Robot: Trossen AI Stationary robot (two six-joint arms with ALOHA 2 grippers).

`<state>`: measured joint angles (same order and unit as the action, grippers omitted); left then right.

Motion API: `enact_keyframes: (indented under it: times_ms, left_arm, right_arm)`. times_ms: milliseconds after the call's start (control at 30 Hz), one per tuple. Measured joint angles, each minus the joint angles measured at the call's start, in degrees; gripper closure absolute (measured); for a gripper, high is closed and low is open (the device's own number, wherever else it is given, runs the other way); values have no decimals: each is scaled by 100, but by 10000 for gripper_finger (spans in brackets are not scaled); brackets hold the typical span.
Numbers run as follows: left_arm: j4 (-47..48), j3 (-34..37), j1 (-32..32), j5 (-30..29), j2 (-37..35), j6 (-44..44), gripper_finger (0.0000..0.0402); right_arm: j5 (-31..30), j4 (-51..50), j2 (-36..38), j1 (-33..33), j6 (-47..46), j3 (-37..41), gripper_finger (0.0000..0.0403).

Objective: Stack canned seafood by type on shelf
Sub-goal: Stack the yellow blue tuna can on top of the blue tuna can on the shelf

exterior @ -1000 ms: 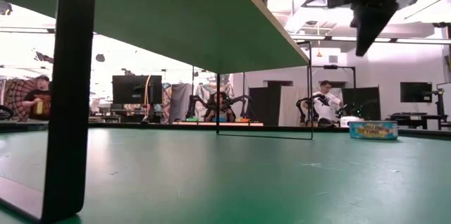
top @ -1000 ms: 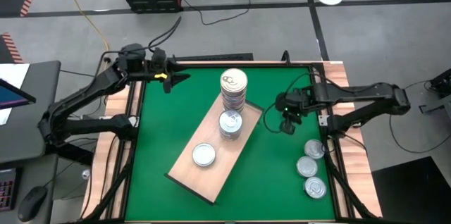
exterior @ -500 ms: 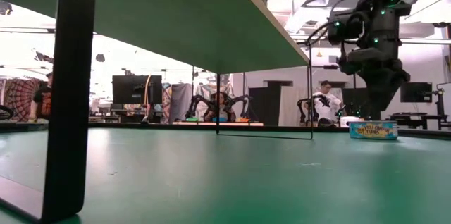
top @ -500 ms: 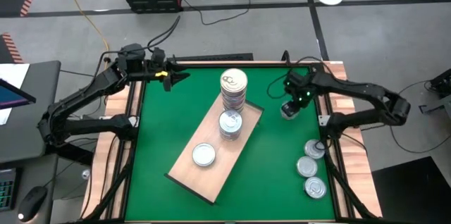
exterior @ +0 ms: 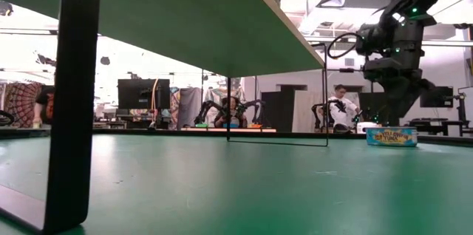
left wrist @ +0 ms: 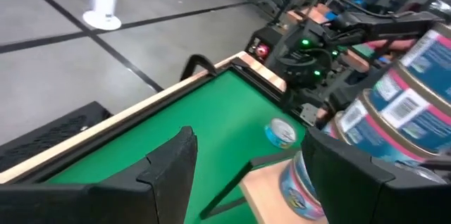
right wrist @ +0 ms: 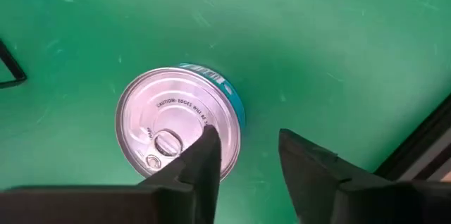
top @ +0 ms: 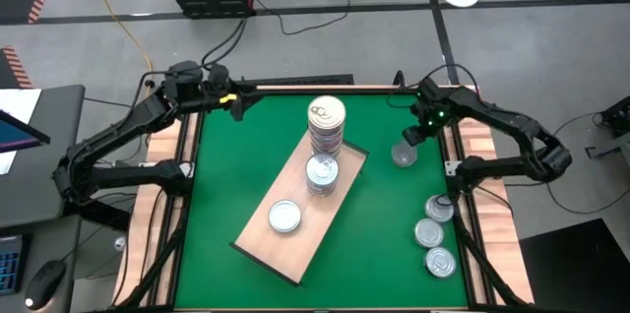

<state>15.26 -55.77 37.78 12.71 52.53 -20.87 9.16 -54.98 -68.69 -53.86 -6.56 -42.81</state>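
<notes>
The shelf (top: 300,210), a tan wooden board, lies slantwise mid-table. On it stand a tall stack of tins (top: 327,121), a lower stack (top: 322,173) and a single silver-lidded tin (top: 284,217). One more tin (right wrist: 176,122), silver lid up with a blue side, rests flat on the green table near the right edge (top: 404,156). My right gripper (right wrist: 246,159) hangs open just above it, pointing down. One fingertip (right wrist: 204,155) stands over the tin's rim and the gap lies beside the tin. My left gripper (left wrist: 246,175) waits open at the far left corner (top: 241,99).
Three more tins (top: 438,208) (top: 429,233) (top: 440,263) lie in a row just inside the table's right rail. A black rail (top: 458,170) frames the green surface. Bare green table lies to the left of the shelf and in front of it.
My right arm has swung round toward the table's far right corner. Its gripper has come down from well above the table to just over the lone tin near the right edge. The tin and the stacks have not moved.
</notes>
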Motion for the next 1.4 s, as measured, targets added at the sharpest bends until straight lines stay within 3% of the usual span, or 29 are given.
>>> enact_keyframes:
  times_ms: [267,500,633,733,900,1067,1267,1400]
  left_arm:
    - [55,0,2,-402,7,62,158]
    - [49,0,0,-406,7,173,158]
    - [49,0,0,-366,7,100,158]
    - [49,0,0,-303,7,62,158]
    - [47,0,0,-288,7,198,158]
    - [45,0,0,-288,7,301,158]
    - [48,0,0,-249,7,276,158]
    - [49,0,0,-211,7,269,158]
  right_arm:
    - [-45,141,-4,177,-3,184,277]
    - [-301,135,-4,239,-112,175,284]
    - [83,97,-4,386,-395,126,284]
    - [-27,-125,2,655,-419,-155,284]
    - [-622,-503,-119,1527,513,-674,284]
    - [-876,-477,-717,2022,664,-961,262]
    - [-1003,-435,-1864,1741,868,-1158,214]
    - [-1044,-306,-2343,1563,982,-1298,216]
